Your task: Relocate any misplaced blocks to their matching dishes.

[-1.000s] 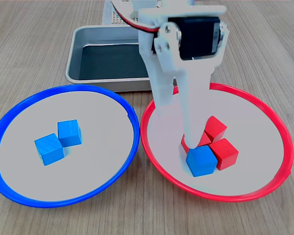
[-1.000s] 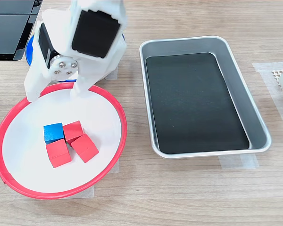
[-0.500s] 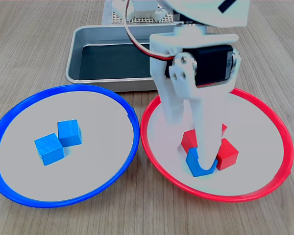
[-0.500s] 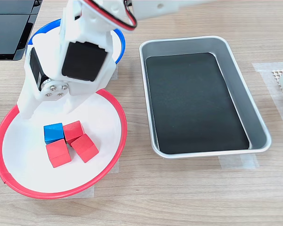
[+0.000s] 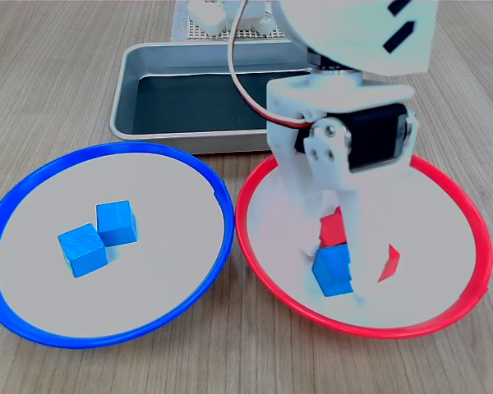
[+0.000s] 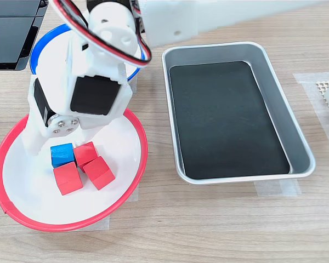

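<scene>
Since a second ago, we are lowering our white gripper (image 5: 338, 267), fingers spread apart, straddling the small blue painted cube (image 5: 332, 270) directly beneath, in the red-rimmed round dish (image 5: 444, 316).

White plastic arm (image 6: 98, 60), black servo blocks, silver screws, red-black-white cable.

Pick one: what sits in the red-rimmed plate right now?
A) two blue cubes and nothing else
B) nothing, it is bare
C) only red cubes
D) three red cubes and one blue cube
D: in the second exterior view the red-rimmed plate holds one blue cube packed against three red cubes, with the gripper down over the blue one.
</scene>
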`<move>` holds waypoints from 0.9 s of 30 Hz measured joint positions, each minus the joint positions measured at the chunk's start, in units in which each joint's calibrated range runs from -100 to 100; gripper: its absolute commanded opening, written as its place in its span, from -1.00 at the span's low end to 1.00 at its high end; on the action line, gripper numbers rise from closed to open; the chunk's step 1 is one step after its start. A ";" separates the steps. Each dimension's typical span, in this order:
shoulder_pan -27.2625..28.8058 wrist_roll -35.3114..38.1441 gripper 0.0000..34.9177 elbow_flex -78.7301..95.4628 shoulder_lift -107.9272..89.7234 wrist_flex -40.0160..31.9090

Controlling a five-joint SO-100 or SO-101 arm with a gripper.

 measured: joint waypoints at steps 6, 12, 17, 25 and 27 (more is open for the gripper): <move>-0.88 0.00 -0.01 -0.09 0.26 0.65; -1.06 0.00 -0.04 -0.82 1.62 0.65; -0.97 -0.29 -0.06 -1.45 2.47 0.65; -0.97 -1.76 -0.15 -2.18 3.15 2.20; -0.88 -2.00 -0.24 -2.90 3.92 2.20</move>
